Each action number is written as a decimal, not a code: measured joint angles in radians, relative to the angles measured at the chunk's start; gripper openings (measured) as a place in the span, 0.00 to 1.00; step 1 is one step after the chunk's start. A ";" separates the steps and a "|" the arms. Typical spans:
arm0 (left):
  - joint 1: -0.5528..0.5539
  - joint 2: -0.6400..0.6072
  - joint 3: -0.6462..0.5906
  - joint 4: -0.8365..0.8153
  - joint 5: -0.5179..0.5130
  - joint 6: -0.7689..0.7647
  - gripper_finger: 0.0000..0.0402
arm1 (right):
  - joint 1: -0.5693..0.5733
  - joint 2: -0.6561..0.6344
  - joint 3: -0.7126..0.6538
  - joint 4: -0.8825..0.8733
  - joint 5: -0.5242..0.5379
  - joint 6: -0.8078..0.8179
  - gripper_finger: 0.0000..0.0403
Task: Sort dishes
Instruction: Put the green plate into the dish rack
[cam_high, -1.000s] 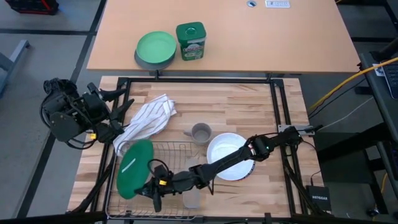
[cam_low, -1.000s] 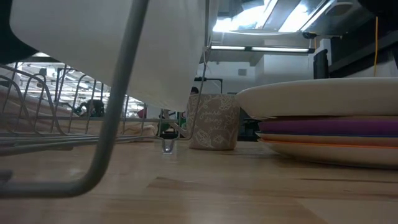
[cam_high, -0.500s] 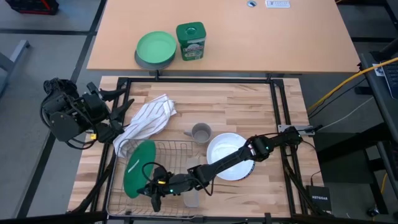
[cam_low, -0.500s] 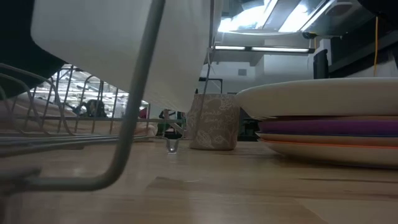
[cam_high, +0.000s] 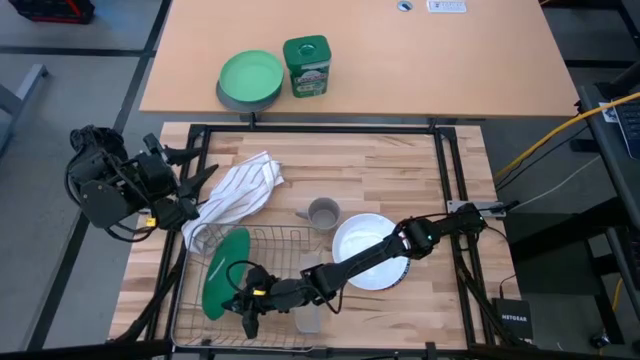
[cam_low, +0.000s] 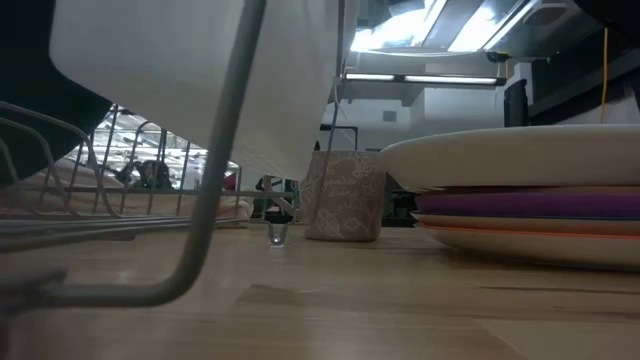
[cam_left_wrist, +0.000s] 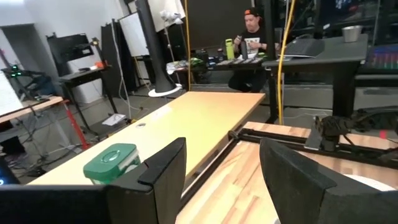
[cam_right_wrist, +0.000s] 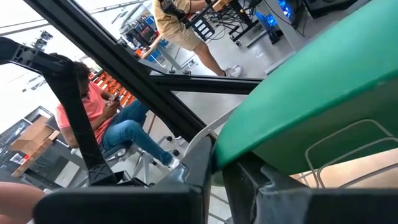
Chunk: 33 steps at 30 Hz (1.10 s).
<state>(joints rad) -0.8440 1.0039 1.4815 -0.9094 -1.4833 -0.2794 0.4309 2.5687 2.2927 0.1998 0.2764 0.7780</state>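
high view: right end effector (cam_high: 243, 300) pinches the large dark green round plate (cam_high: 224, 284) on edge inside the wire dish rack (cam_high: 290, 240), likely slotting it upright. beyond the rack, the white plate stack (cam_high: 350, 236) waits; farther, left end effector (cam_high: 190, 180) idles spread.

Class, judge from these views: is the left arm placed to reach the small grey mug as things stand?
Probably yes. The left gripper waits open at the table's left edge, holding nothing. Only the striped cloth lies between it and the grey mug, low enough to pass over.
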 joint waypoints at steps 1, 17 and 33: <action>0.000 0.000 0.000 0.000 0.007 0.000 0.48 | 0.000 0.000 0.000 0.000 0.000 0.000 0.10; 0.000 0.000 0.000 -0.069 0.475 0.119 0.48 | -0.005 0.000 0.000 -0.006 -0.052 -0.027 0.11; 0.001 0.097 -0.111 -0.353 0.690 -0.131 0.48 | -0.006 0.000 0.000 -0.020 -0.060 -0.027 0.11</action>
<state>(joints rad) -0.8433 1.1006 1.3702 -1.2626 -0.7936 -0.4101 0.4248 2.5687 2.2925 0.1799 0.2161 0.7506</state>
